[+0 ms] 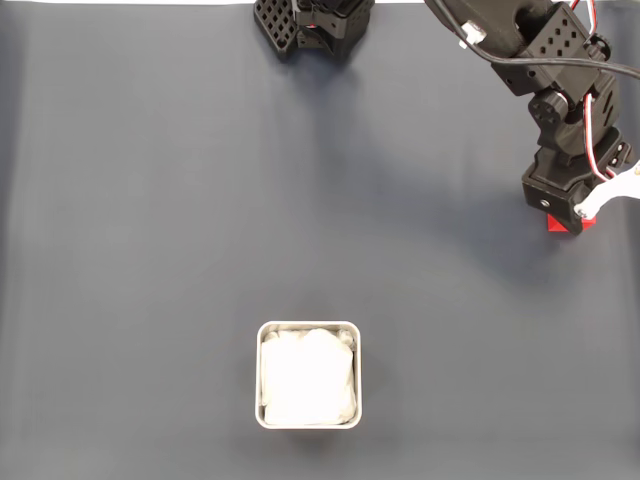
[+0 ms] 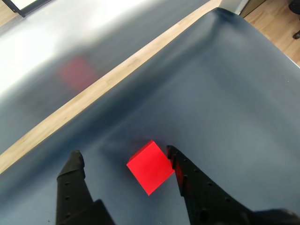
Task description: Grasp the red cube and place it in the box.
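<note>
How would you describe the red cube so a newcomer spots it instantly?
In the fixed view, start from the dark mat and look to its right edge, where the black arm reaches down. The red cube peeks out under the gripper; in the wrist view it sits between the open fingers. It is the one bright red thing, far from the silver box.
</note>
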Available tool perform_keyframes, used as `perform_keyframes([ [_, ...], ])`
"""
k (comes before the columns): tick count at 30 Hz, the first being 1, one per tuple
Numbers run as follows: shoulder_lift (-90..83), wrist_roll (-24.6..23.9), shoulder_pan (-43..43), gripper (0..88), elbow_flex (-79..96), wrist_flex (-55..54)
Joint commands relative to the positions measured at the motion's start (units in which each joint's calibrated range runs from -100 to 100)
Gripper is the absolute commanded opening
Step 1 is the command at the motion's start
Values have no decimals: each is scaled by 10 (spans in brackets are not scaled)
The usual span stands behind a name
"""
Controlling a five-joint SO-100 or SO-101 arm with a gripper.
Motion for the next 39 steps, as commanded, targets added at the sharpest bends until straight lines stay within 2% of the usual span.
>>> perform_keyframes([
  [1,-28,-3,-4,412,8,-4],
  [39,-81,0,4,392,73,1],
])
